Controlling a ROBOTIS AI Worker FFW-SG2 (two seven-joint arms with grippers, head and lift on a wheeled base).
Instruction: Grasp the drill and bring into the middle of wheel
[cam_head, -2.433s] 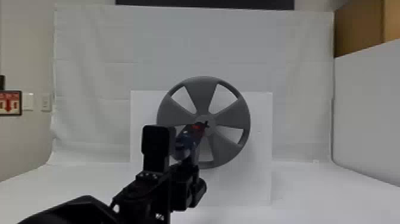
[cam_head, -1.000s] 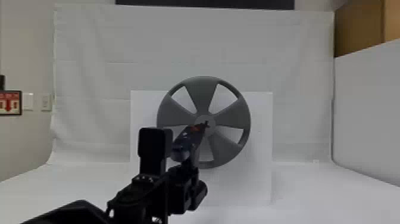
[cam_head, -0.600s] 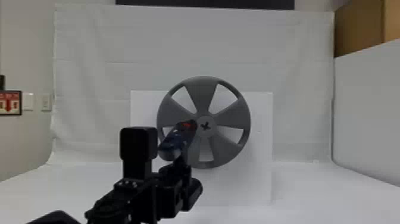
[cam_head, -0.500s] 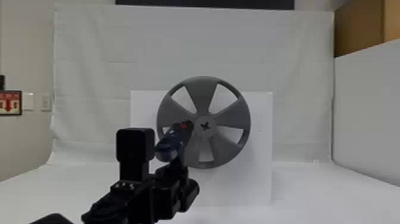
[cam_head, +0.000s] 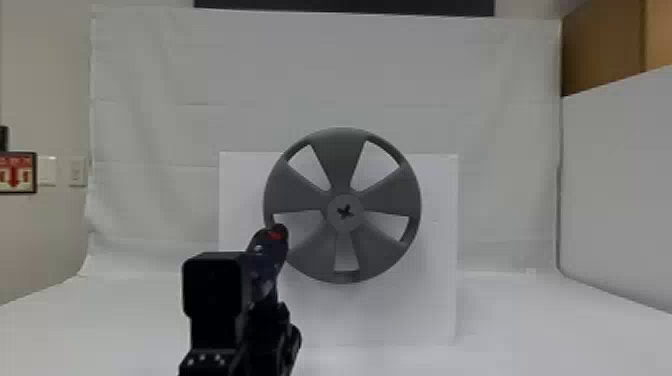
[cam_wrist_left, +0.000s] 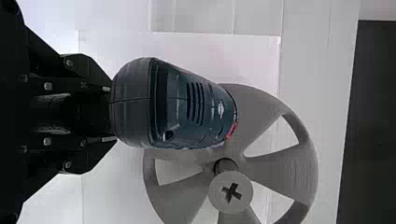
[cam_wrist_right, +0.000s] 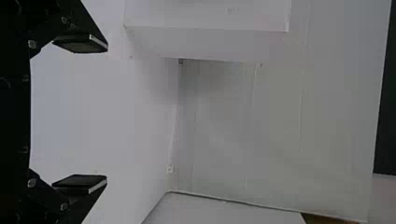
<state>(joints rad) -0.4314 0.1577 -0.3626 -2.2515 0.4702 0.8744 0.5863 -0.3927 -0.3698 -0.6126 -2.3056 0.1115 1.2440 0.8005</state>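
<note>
The left pincer (cam_wrist_left: 111, 114) is closed on the drill (cam_head: 267, 265), held off the surface (cam_head: 125, 335). How firmly it is gripped I can't tell. If the hold is off balance, the tool could tip or twist once its nose (cam_head: 277, 231) presses on something.

In the head view that nose overlaps the lower left rim (cam_head: 268, 192) of the wheel (cam_head: 341, 155), low and to the left of the middle (cam_head: 332, 212). Whether they touch I can't tell. The likeliest failure is a push straight ahead from here: being off both sideways and in height, the tool would strike the rim or slide through a gap. A sideways sweep made too close could catch a spoke and shove the wheel or the board (cam_head: 435, 280) behind it.

The right pincer (cam_wrist_right: 107, 112) is wide and holds nothing; it poses little risk unless it swings inward.
</note>
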